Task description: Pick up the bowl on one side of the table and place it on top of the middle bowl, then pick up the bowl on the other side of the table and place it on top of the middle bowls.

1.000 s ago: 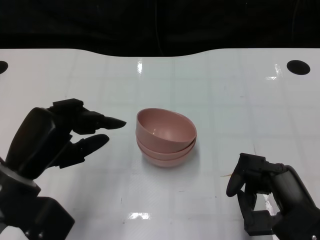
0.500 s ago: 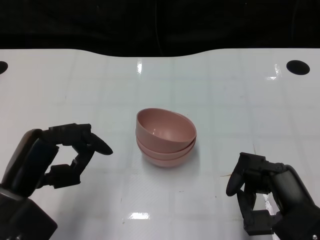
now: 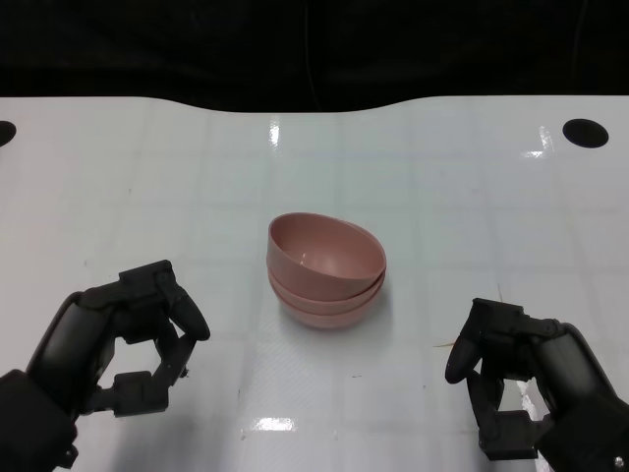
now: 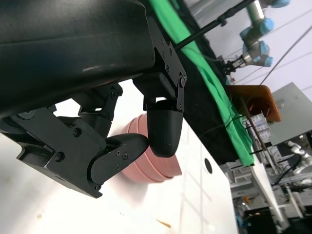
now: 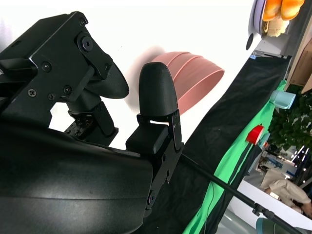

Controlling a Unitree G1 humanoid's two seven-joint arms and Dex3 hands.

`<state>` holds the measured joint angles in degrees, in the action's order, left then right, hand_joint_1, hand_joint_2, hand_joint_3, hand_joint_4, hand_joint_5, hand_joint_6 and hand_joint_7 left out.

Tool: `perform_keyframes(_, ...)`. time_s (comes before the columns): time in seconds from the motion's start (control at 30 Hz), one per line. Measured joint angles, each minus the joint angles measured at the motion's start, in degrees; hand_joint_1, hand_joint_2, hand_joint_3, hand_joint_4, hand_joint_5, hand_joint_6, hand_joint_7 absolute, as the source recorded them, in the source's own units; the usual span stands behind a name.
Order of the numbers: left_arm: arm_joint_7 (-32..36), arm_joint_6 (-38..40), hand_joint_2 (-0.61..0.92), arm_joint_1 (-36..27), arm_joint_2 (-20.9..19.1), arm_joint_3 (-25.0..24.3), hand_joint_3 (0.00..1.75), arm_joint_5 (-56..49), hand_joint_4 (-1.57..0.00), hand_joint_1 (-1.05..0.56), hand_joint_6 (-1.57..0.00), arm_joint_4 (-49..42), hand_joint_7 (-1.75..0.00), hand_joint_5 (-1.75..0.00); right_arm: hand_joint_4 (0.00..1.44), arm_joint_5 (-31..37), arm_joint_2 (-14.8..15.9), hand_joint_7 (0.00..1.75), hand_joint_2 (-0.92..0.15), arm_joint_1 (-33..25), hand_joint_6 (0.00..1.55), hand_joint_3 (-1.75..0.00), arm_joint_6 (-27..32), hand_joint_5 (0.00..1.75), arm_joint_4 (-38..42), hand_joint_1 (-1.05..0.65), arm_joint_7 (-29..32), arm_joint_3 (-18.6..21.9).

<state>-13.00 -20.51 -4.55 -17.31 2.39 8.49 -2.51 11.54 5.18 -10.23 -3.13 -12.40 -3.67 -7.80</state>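
A stack of pink bowls [image 3: 326, 270] stands in the middle of the white table [image 3: 442, 197], the top bowl tilted a little. My left hand [image 3: 123, 344] sits low at the near left, well apart from the stack, fingers curled in and holding nothing. My right hand [image 3: 521, 379] rests at the near right, also curled and holding nothing. The left wrist view shows the curled fingers [image 4: 163, 129] with the bowls [image 4: 151, 168] behind them. In the right wrist view, the stacked rims [image 5: 192, 80] show beyond that hand's bent fingers [image 5: 156, 92].
Round black holes mark the table's far right [image 3: 586, 131] and far left [image 3: 4, 131] corners. A black backdrop runs behind the table's curved far edge. A green cloth [image 4: 214, 83] and lab equipment appear past the table in the left wrist view.
My left hand has drawn back from beside the bowls toward the near left and curled its fingers in. The right hand and the bowls have not moved.
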Motion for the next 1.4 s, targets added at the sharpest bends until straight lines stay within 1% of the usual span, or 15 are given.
perform_keyframes(0.13, -1.91, 6.62, 0.52, -1.96, 1.45, -0.49, 1.05, 3.44, -0.70, -0.21, -0.70, 3.48, -1.48, -1.74, 0.93, 0.10, -0.01, 1.56, -0.34, 0.34, 0.77, -1.50, 0.01, 1.75, 0.03, 0.00, 0.03, 0.21)
perform_keyframes(0.2, -1.22, 11.95, 0.56, -4.13, 1.94, -0.90, 1.03, 3.46, -0.70, -0.18, -0.70, 7.68, -1.49, -1.74, 0.93, 0.15, -0.02, 1.56, -0.33, 0.52, 0.77, -1.51, 0.01, 1.75, 0.12, 0.00, 0.10, 0.35)
perform_keyframes(0.27, -0.68, 14.98, 0.57, -5.83, 2.66, -1.51, 1.02, 3.51, -0.69, -0.16, -0.69, 10.71, -1.49, -1.74, 0.93, 0.16, -0.03, 1.56, -0.33, 0.58, 0.77, -1.51, 0.01, 1.75, 0.19, 0.00, 0.11, 0.38)
perform_keyframes(0.4, -0.34, 19.99, 0.63, -7.74, 4.44, -3.38, 0.96, 6.07, -0.69, -0.15, -0.69, 14.24, -1.46, -1.71, 0.92, 0.30, -0.02, 1.56, -0.33, 0.72, 0.77, -1.51, 0.00, 1.75, 0.28, -0.01, 0.11, 0.36)
perform_keyframes(0.5, 0.63, 23.07, 0.60, -8.67, 5.03, -3.96, 1.02, 5.42, -0.70, -0.13, -0.69, 16.83, -1.49, -1.74, 0.93, 0.15, -0.02, 1.56, -0.33, 0.68, 0.77, -1.51, 0.08, 1.75, 0.27, -0.01, 0.05, 0.48)
perform_keyframes(0.63, 1.27, 26.79, 0.54, -9.75, 6.35, -4.29, 1.12, 5.53, -0.70, -0.12, -0.70, 19.27, -1.49, -1.74, 0.94, -0.02, -0.02, 1.56, -0.34, 0.45, 0.77, -1.50, 0.36, 1.75, 0.26, -0.01, -0.06, 0.57)
perform_keyframes(0.77, 2.42, 28.14, 0.50, -10.47, 7.45, -4.29, 1.17, 4.58, -0.71, -0.13, -0.71, 19.72, -1.49, -1.73, 0.94, -0.19, -0.01, 1.56, -0.34, 0.12, 0.77, -1.50, 0.71, 1.75, 0.18, 0.00, -0.47, 0.63)
perform_keyframes(0.83, 2.87, 28.62, 0.49, -10.54, 8.02, -4.29, 1.17, 4.06, -0.72, -0.12, -0.72, 20.17, -1.48, -1.72, 0.93, -0.33, 0.04, 1.56, -0.34, -0.37, 0.77, -1.50, 0.71, 1.75, -0.13, 0.00, -0.62, 0.63)
perform_keyframes(0.9, 2.93, 28.27, 0.50, -10.47, 8.32, -4.24, 1.16, 2.77, -0.72, -0.13, -0.71, 20.26, -1.51, -1.73, 0.94, -0.33, 0.08, 1.56, -0.33, -0.78, 0.78, -1.50, 0.72, 1.75, -0.43, 0.00, -0.67, 0.65)
perform_keyframes(1.1, 1.84, 23.99, 0.45, -9.10, 8.67, -4.26, 1.17, 2.14, -0.71, -0.20, -0.69, 17.32, -1.54, -1.75, 0.95, -0.75, 0.12, 1.56, -0.32, -1.10, 0.78, -1.52, 0.60, 1.75, -0.52, 0.00, -0.69, 0.82)
perform_keyframes(1.23, 1.42, 20.87, 0.45, -8.06, 8.82, -4.21, 1.18, 2.07, -0.73, -0.20, -0.71, 14.61, -1.50, -1.73, 0.94, -0.88, 0.13, 1.56, -0.33, -1.03, 0.78, -1.52, 0.29, 1.75, -0.09, 0.00, -0.69, 0.90)
perform_keyframes(1.4, 1.01, 19.71, 0.46, -7.82, 8.94, -3.94, 1.18, 1.50, -0.73, -0.19, -0.71, 13.27, -1.48, -1.72, 0.95, -1.24, 0.13, 1.56, -0.33, -0.65, 0.78, -1.52, 0.31, 1.75, 0.50, 0.00, -0.95, 1.04)
